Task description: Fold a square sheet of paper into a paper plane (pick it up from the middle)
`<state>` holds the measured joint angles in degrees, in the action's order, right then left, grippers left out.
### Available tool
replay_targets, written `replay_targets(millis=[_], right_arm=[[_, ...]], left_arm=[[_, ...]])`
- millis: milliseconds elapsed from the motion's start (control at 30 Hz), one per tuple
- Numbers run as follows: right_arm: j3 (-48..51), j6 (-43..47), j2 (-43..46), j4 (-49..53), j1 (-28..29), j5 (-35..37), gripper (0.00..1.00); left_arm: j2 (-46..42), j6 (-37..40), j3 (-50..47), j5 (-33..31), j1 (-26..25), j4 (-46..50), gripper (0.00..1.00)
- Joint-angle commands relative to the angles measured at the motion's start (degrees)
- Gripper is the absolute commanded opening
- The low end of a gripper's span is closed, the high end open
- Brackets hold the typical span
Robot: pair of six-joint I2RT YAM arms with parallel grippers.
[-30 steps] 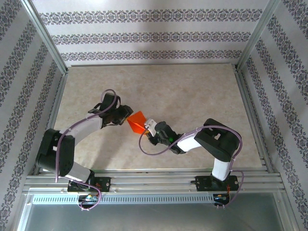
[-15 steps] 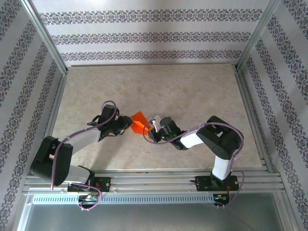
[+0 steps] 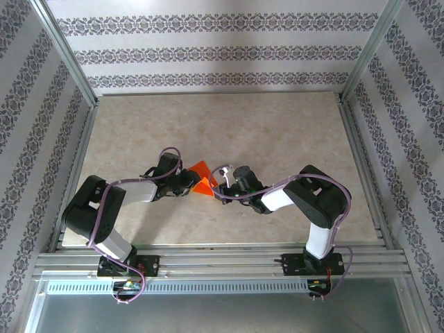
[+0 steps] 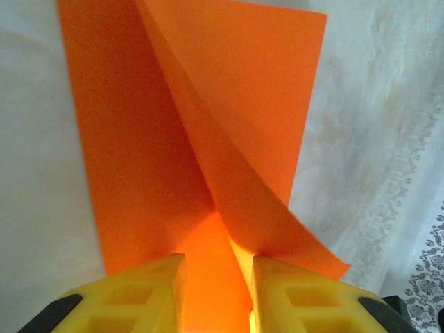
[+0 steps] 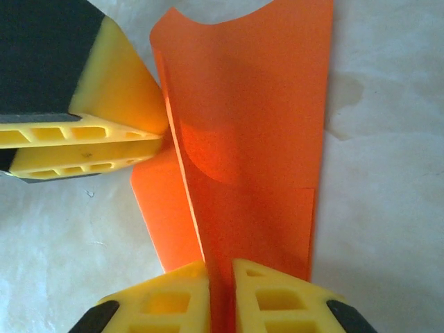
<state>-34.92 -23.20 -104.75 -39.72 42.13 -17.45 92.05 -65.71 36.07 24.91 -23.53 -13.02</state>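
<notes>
Walls [image 3: 208, 41] of striped floral wallpaper and metal rails [image 3: 69, 62] enclose a pale marbled desk [image 3: 291, 132]. Near its front middle, the left pincer [image 3: 190, 182] is part open and the right pincer [image 3: 220, 186] pinches the creased orange square sheet of paper [image 3: 202, 179], which stands folded between them.

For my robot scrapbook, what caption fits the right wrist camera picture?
The right gripper pinches the creased orange paper while the left gripper meets its side edge.
</notes>
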Motion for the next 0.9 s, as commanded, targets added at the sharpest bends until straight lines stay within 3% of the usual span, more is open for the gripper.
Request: replay_targets(millis=[0,567,867], right_arm=[[-1.2,-3.1,-1.0,-0.6,-0.5,-1.9,0.16],[-1.5,-5.4,-0.9,0.9,-1.2,-2.3,0.2],[-2.0,-4.9,1.0,3.5,-2.8,-4.1,0.27]], left_arm=[[0.8,-1.0,1.8,1.2,-0.9,-3.9,0.32],[4.0,0.8,3.7,0.2,-1.6,1.1,0.35],[4.7,2.0,5.8,-1.7,-1.7,8.6,0.4]])
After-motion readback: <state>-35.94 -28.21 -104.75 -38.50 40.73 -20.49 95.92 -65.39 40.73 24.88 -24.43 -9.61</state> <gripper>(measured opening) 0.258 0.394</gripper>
